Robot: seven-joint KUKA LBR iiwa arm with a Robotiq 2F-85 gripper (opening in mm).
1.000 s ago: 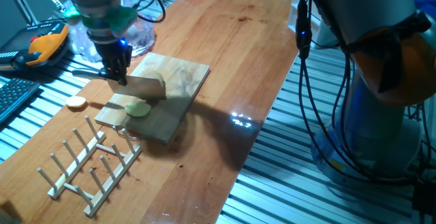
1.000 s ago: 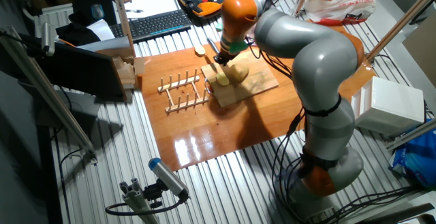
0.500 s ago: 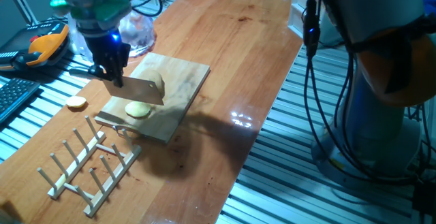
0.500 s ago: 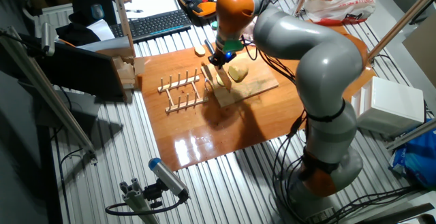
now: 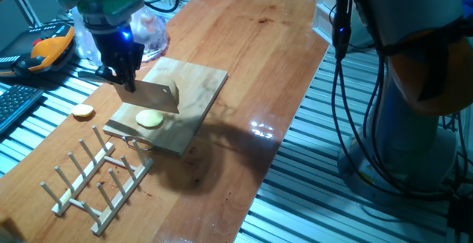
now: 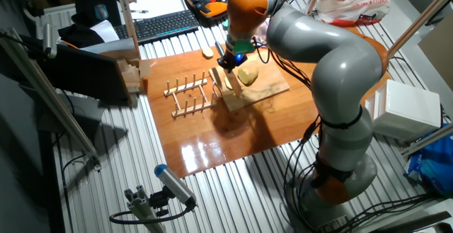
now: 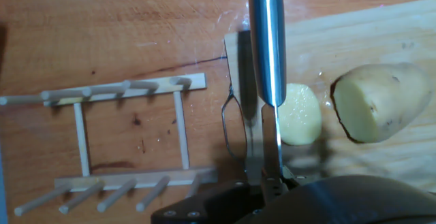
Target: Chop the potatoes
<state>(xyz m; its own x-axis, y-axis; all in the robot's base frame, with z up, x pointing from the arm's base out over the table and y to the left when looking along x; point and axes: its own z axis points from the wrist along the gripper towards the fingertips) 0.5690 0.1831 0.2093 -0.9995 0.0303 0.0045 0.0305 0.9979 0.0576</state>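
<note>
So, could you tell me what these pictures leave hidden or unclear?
- Gripper: in the hand view its fingers are cut off by the bottom edge.
- Larger potato piece: in one fixed view the knife blade hides it.
- Cut slice: in the other fixed view it is too small to show fine detail.

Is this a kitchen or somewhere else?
Probably a robot lab, not a kitchen. The potato lies on a cutting board, but that rests on a wooden tabletop over metal rails, with a keyboard nearby.
</note>
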